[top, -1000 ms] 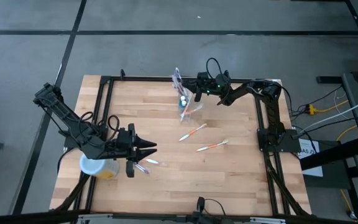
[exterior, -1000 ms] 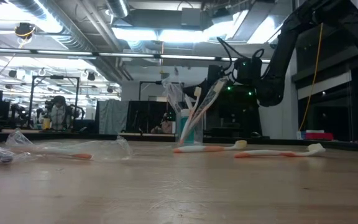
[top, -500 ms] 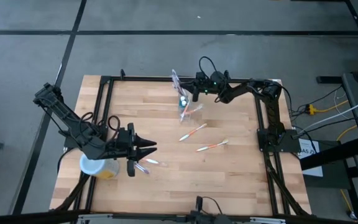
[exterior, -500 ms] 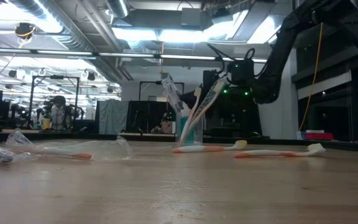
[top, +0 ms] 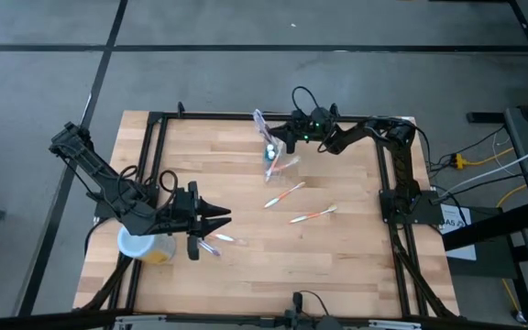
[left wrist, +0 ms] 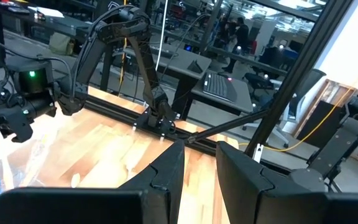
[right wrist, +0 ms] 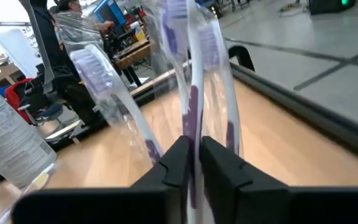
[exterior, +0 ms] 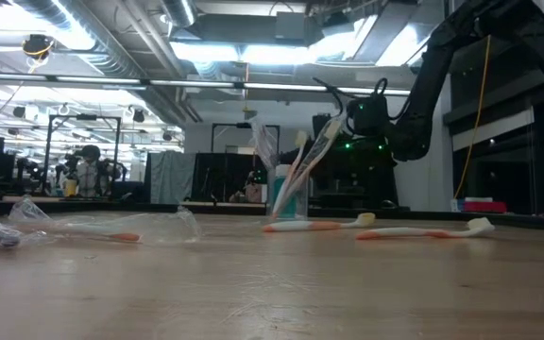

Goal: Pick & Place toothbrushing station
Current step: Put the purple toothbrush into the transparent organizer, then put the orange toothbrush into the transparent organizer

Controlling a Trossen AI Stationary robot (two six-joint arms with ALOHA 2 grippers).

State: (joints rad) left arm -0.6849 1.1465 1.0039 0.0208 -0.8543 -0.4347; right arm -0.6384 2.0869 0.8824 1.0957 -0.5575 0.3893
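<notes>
Currently right tool (top: 287, 137) pinches a wrapped toothbrush (right wrist: 191, 93) over the station (top: 270, 152) near desk's far edge; early release risks tipping it. Left tool (top: 216, 223) idle.

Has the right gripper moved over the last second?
Yes. In the high view the right gripper has dipped slightly at the table's far edge, toward the clear cup of toothbrushes, which stays put.

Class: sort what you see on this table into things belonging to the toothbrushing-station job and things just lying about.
Job: clear holder; purple toothbrush, gripped by right tool.
Lying about: loose toothbrushes; yellow tub, idle left tool beside it.
</notes>
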